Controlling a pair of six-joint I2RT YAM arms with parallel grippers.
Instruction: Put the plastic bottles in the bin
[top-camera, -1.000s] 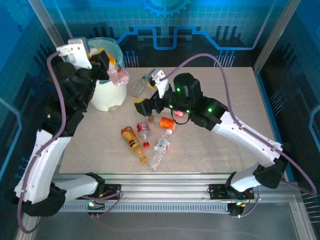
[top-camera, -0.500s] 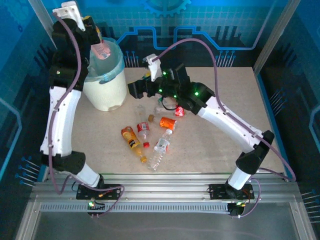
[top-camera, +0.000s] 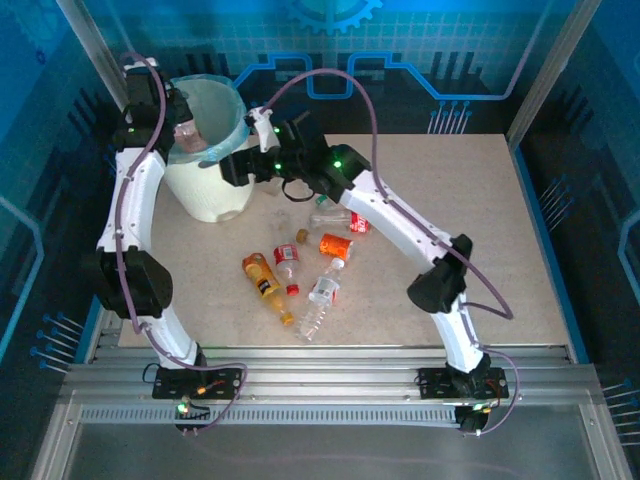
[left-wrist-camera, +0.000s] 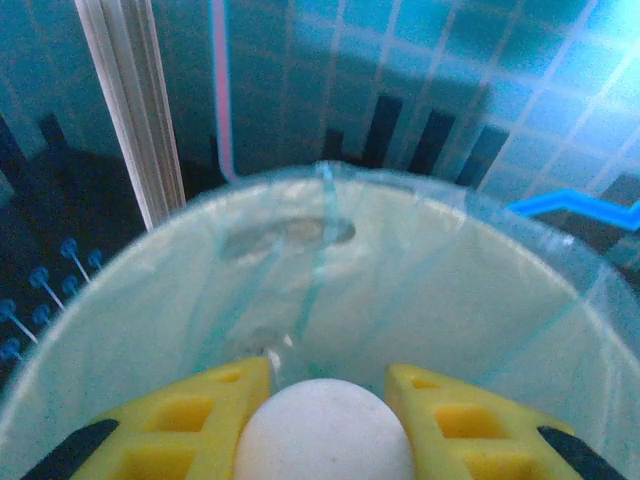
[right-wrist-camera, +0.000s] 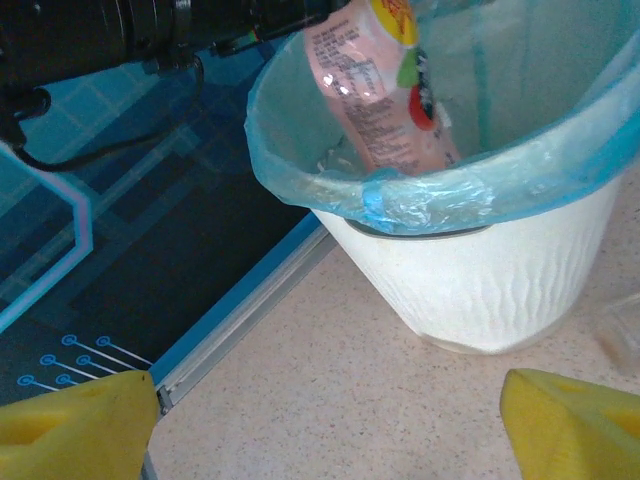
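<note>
Far left, bin (right-wrist-camera: 470, 280) with blue-green bag (right-wrist-camera: 420, 195) lining: 1 pink bottle (right-wrist-camera: 385, 100) hangs inside rim, clamped by left gripper (left-wrist-camera: 325, 385). Right gripper (right-wrist-camera: 328, 410) fingers wide, empty, beside bin.

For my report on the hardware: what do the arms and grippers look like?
The left arm and right arm have white links, black joints and a purplish cable each. Green lights glow on the right arm. The left gripper and right gripper have yellow fingers.
</note>
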